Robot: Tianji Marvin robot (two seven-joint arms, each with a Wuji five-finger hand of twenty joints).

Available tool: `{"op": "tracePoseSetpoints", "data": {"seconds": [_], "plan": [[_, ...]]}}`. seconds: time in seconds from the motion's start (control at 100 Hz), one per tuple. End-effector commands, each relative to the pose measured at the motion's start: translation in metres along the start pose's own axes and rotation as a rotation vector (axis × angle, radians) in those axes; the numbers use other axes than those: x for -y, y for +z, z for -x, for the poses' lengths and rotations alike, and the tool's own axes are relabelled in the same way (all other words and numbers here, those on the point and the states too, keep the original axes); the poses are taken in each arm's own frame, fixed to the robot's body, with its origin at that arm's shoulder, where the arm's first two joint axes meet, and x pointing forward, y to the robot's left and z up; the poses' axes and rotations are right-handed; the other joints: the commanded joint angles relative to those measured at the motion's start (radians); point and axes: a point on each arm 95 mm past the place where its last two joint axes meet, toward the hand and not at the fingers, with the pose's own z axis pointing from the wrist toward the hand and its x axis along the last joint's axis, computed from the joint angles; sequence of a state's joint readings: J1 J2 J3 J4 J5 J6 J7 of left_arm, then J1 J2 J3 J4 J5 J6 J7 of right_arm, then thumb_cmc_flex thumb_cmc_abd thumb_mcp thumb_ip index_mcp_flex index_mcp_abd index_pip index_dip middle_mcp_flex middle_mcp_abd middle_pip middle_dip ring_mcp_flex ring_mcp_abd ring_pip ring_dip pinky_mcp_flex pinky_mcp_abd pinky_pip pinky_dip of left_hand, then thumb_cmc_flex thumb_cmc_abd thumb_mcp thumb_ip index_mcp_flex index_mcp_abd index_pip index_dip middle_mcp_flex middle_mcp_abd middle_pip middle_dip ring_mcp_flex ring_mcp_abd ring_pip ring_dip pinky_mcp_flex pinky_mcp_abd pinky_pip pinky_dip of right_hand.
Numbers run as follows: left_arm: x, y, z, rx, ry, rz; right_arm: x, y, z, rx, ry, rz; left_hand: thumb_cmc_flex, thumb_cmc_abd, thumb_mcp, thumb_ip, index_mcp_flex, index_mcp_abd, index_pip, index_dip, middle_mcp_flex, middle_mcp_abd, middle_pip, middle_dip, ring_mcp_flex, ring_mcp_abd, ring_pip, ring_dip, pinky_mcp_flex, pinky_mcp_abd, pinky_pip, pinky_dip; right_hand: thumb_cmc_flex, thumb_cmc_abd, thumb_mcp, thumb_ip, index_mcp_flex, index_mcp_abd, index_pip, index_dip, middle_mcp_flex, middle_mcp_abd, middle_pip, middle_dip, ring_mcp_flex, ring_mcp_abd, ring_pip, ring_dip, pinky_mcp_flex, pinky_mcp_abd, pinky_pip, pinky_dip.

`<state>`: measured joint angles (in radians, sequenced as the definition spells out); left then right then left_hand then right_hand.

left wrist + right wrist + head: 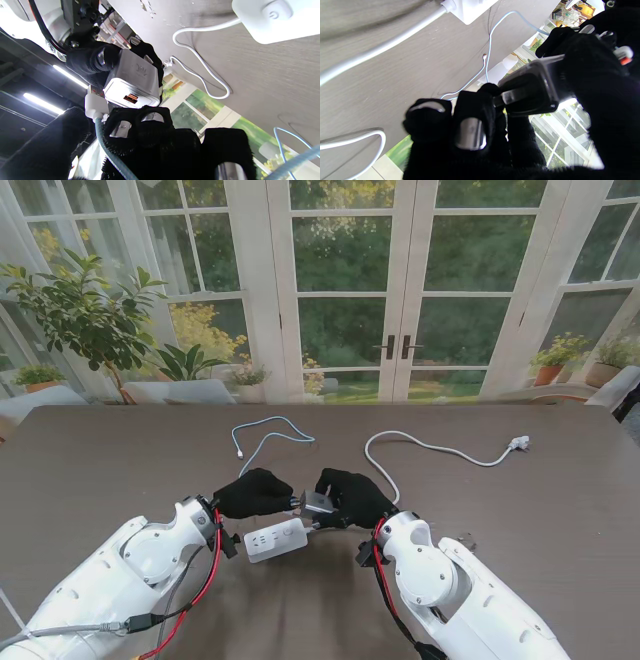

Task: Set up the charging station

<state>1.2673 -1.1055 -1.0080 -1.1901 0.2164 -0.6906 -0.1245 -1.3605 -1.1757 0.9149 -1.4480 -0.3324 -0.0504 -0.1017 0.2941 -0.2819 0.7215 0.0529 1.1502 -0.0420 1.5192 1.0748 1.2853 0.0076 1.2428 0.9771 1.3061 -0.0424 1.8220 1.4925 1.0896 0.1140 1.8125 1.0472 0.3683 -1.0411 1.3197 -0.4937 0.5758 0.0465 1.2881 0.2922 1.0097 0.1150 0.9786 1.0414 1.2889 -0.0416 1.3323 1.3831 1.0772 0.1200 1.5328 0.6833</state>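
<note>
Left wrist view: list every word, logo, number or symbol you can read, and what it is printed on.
Power symbol, a circle with a stroke, on the round button of the white power strip.
Faint embossed logo on the side of the grey charger held in the right hand: too blurred to read.
No other text is legible.

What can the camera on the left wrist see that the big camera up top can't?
Only the left wrist view shows the charger's orange USB port and the white plug of the blue cable right beside it. Only the stand view shows both arms. Both show the charger in the right hand, the left hand and the power strip.
</note>
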Motion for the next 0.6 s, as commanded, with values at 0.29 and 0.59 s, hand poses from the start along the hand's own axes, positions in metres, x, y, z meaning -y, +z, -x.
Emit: {"op": "tracePoseSetpoints", "data": {"seconds": [0.29,0.59], "plan": [[0.0,-0.0014,0.0019,-0.024,-0.007,-0.005,0.0027,0.0004,-0.0009,0.002,0.006,-0.019,-0.098,-0.012,0.404,0.382,0.147,0.146,0.093,-0.019,0.071,0.137,0.186,0.016,-0.081,-0.53,0.171,0.077,0.033,-0.081,0.281,-0.016,0.149,0.128,0.175,0.126,0.043,-0.094,0.275,0.074,0.029,-0.08,0.1,0.007,0.03,-0.001,0.022,-0.578,0.007,0.0,0.047,0.011],[-0.0003,-0.0041,0.0035,-0.033,-0.003,-0.026,0.0031,0.0007,-0.0005,0.004,0.008,-0.022,-0.072,0.017,-0.043,0.101,0.149,0.146,0.171,0.025,0.069,0.116,0.225,0.008,-0.081,-0.53,0.171,0.077,0.034,-0.097,0.281,-0.011,0.148,0.129,0.175,0.126,0.042,-0.093,0.274,0.075,0.027,-0.081,0.1,0.007,0.03,-0.002,0.021,-0.578,0.007,0.0,0.047,0.01]]}}
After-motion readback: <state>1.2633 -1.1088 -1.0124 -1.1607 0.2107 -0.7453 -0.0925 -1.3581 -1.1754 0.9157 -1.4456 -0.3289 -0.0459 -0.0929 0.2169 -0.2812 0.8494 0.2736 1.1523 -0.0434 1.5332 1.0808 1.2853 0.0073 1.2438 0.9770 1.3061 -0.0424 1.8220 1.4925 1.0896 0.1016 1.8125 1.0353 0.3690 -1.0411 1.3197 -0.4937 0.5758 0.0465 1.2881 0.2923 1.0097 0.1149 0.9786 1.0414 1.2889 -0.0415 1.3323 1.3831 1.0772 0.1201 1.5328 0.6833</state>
